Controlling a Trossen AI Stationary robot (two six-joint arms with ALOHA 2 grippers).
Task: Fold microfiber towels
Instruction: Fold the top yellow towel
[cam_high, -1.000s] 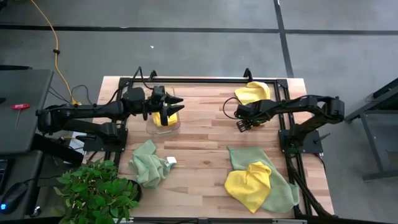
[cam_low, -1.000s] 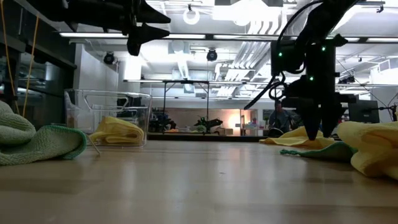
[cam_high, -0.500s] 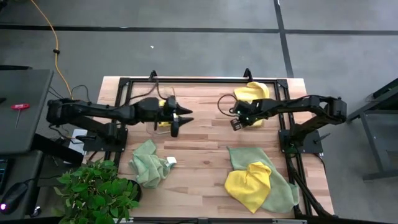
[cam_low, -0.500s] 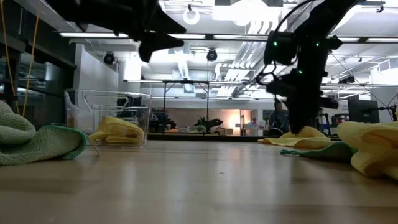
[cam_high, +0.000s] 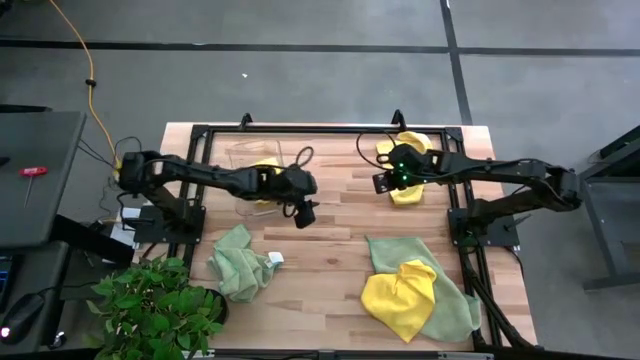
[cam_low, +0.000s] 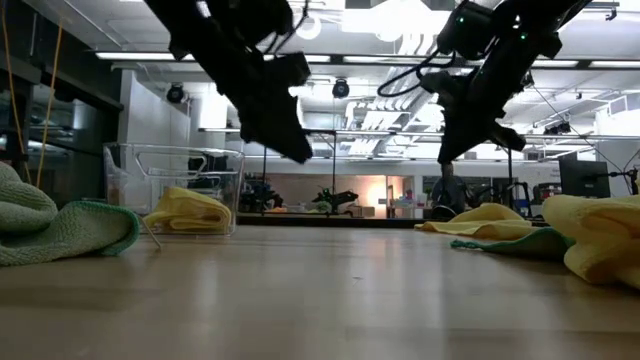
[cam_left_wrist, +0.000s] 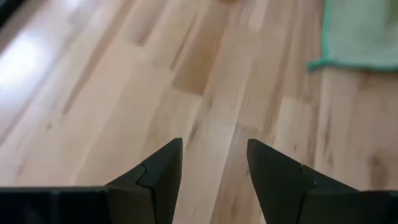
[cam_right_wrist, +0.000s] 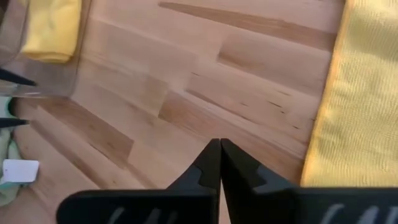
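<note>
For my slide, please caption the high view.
Both hands hover empty above the table between scattered yellow and green towels.

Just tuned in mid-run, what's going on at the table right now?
Neither arm holds a towel. The left end effector hangs open over bare wood near the table's middle, just past the clear bin with a folded yellow towel inside. The right end effector is shut on nothing, beside the yellow towel at the far edge. A crumpled green towel lies by the plant; a yellow towel on a green one waits at the near right.
</note>
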